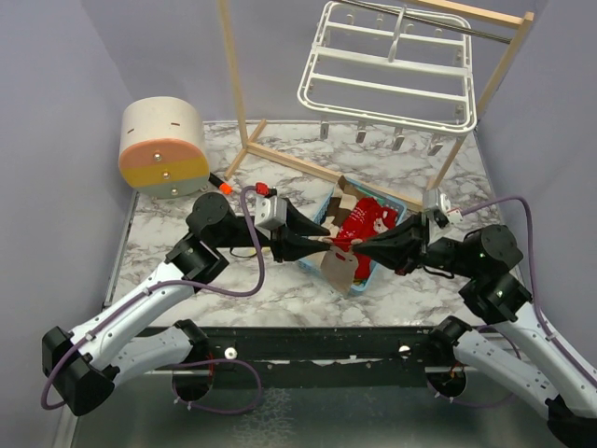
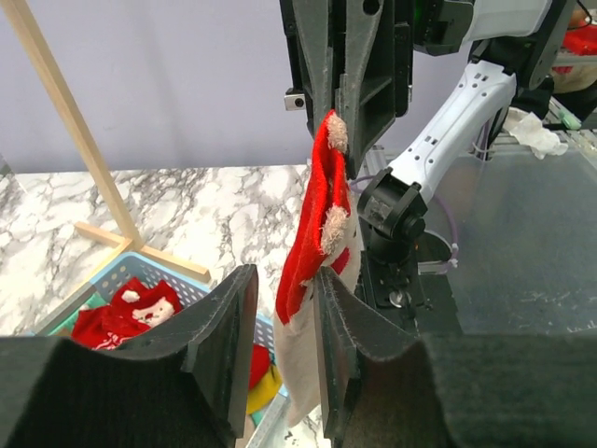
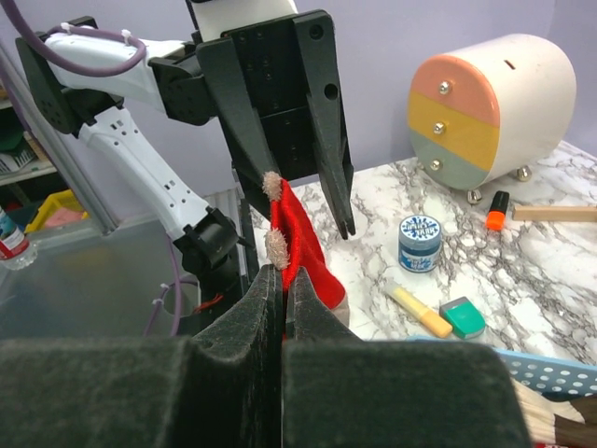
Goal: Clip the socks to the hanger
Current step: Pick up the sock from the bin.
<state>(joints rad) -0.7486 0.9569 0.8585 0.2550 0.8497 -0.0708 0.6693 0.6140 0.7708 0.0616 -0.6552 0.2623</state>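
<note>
Left of the basket (image 1: pixel 366 276), a round drawer box (image 1: pixel 163 145) with pink and yellow fronts is seen on the marble table (image 1: pixel 177 233). Over the basket, the left gripper (image 1: pixel 326 243) is held with its fingers narrowly apart. A corner of the red sock's upper end sits between them and lies against one finger without being pinched. The sock is hung with its long axis close to upright and slightly tilted, its pale end pointing down toward the basket. Its upper end is clamped by the right gripper (image 3: pixel 282 280), whose fingers are pressed together on the fabric.

Behind the basket, the white hanger (image 1: pixel 387 70) is hung at a tilt from the bar of the wooden stand (image 1: pixel 280 159), its clips dangling. The table is closed in by plain lilac walls (image 1: pixel 56 93).

The other socks (image 2: pixel 126 313) lying in the basket are shown most clearly by the top external view. A small blue jar (image 3: pixel 420 245) standing beyond the basket's rim is shown by the right wrist view alone.
</note>
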